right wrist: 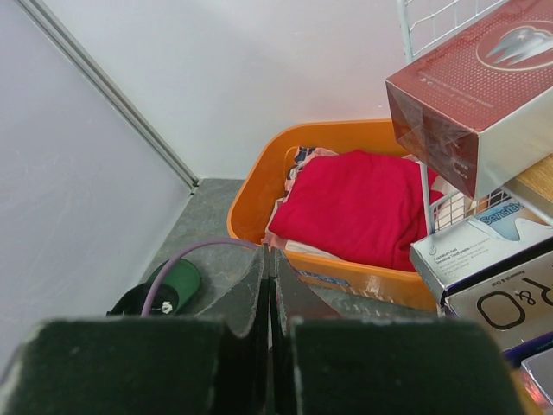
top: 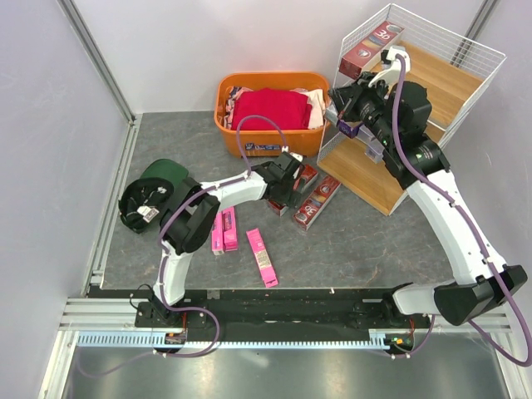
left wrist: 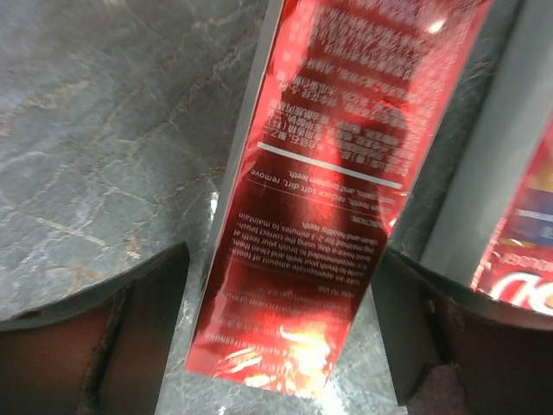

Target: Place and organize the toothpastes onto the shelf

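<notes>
My left gripper is low over the floor, open, with its jaws standing either side of a dark red toothpaste box; gaps show on both sides. A second red box lies just to the right. In the top view one dark red box lies under this gripper and one right of it, and pink boxes lie nearer the bases. My right gripper is shut and empty, raised by the shelf's left side. On the shelf are a dark red box and a silver-white box.
An orange basket with folded red clothes stands at the back, left of the shelf. A dark green cap lies at the left. White walls and a metal rail enclose the grey floor.
</notes>
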`<state>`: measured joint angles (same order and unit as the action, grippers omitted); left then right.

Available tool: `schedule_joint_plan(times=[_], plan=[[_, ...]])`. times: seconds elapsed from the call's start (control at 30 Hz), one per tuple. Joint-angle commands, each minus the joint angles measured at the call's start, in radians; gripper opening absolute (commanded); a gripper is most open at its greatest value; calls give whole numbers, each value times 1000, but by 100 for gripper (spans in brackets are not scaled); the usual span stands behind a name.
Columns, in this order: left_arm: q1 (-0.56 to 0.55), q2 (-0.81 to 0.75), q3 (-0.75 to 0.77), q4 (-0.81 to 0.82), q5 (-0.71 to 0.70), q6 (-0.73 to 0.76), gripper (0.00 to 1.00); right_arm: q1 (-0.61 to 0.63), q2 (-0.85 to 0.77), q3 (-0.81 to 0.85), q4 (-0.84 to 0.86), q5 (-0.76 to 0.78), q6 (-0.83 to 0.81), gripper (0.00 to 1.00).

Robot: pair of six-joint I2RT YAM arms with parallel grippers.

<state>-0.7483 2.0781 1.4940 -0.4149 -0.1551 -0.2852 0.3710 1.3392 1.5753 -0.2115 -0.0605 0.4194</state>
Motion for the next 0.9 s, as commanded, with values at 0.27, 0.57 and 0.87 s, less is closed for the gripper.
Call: schedule_joint_plan(times=[0.27,0.57,0.87], plan=[[-5,-90,-69,111,26,12,48,5,-52,-44,3,-30,12,23],[-36,-447,-204,156,-18,-14,47,5,-60,-95,11,-77,33,57],[-54,-755,-232,202,6,-34,46,5,-48,-113,26,-137,70,74]])
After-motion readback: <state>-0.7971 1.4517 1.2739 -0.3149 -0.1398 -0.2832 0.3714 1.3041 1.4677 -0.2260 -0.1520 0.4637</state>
